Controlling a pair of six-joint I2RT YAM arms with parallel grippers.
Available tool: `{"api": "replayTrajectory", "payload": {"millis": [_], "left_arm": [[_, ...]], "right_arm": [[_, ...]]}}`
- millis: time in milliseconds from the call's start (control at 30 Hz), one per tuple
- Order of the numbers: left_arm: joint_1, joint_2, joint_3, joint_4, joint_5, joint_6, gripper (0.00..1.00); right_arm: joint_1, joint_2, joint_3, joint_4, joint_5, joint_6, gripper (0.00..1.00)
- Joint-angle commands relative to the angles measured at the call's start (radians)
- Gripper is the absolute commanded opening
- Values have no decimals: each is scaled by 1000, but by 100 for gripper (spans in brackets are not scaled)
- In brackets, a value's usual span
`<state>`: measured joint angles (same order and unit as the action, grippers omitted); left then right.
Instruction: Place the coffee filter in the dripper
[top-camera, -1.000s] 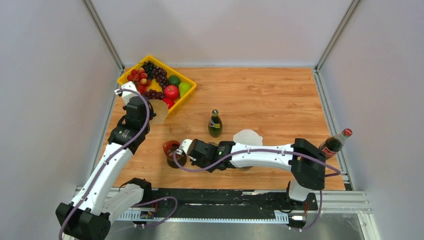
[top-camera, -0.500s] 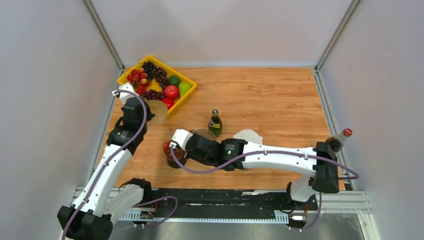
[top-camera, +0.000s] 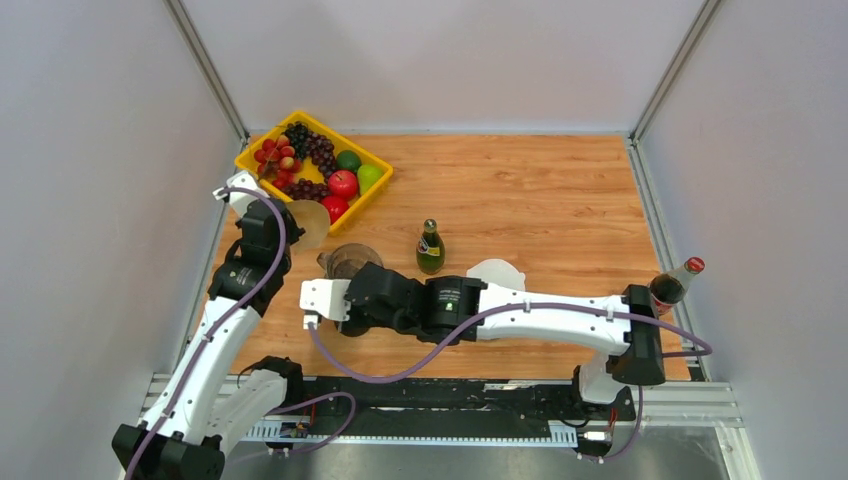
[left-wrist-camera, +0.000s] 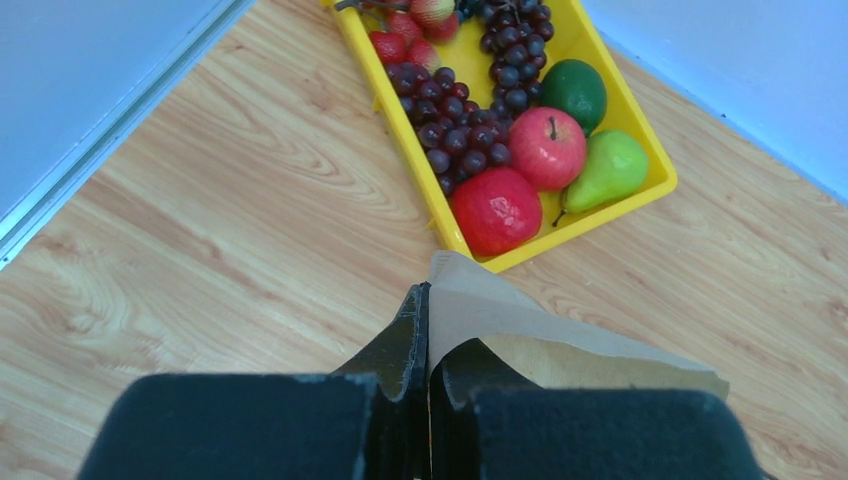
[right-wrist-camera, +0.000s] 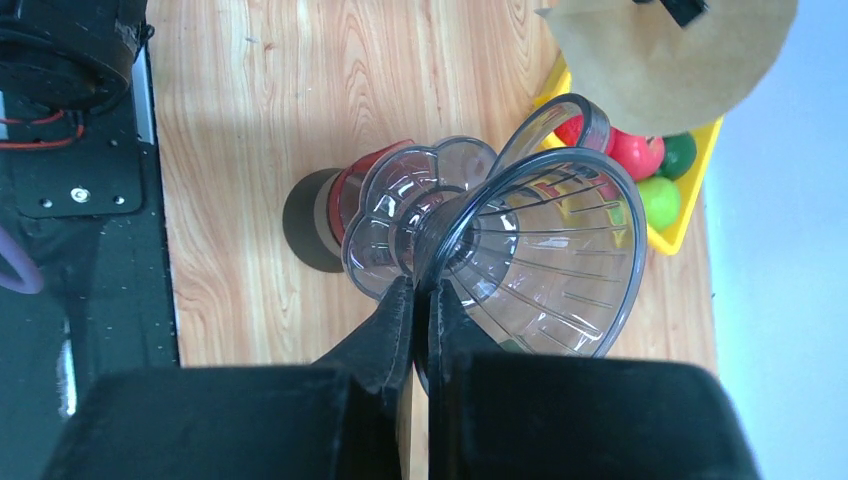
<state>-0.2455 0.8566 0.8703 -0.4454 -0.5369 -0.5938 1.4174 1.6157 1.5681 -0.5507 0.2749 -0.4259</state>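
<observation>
The left hand (left-wrist-camera: 428, 325) clamps one edge of the brown coffee filter (left-wrist-camera: 570, 355), beside the yellow fruit tray (left-wrist-camera: 580, 227). The right hand (right-wrist-camera: 421, 300) pinches the clear dripper (right-wrist-camera: 545, 255) by its thin rim. The dripper may twist loose, or the limp filter may miss its mouth.

The left arm (top-camera: 215, 330) reaches forward along the left side, its gripper (left-wrist-camera: 428, 300) pinched tight on the filter (left-wrist-camera: 560, 345). The right arm (top-camera: 540, 312) stretches leftward across the front, its gripper (right-wrist-camera: 421, 290) clamped on the dripper (right-wrist-camera: 540, 260) rim.
</observation>
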Motion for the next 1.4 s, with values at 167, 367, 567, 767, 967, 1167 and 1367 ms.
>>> {"api": "replayTrajectory", "payload": {"millis": [167,367,567,767,967,1167,1367], "left_arm": [[10,-65,7,-51,-82,-71,0],[9,-93,0,-58,-105,-75,0],[9,-88,-3,-55,-98,-71,0],[10,-83,-4,-57,-95,-70,0],[10,-88,-5,-58,-94,-66,0],[10,-93,-5,-51,-75,-59,1],[9,-95,-2,-46,-61,-57,1]], "right_arm": [[17,122,115,51,2,-215,1],[20,153,117,37,2,-239,4],[20,173,120,35,-7,-249,7],[20,192,118,31,1,-264,9],[21,210,116,30,37,-279,15],[20,209,127,29,38,-266,32],[21,170,152,33,5,-232,51]]}}
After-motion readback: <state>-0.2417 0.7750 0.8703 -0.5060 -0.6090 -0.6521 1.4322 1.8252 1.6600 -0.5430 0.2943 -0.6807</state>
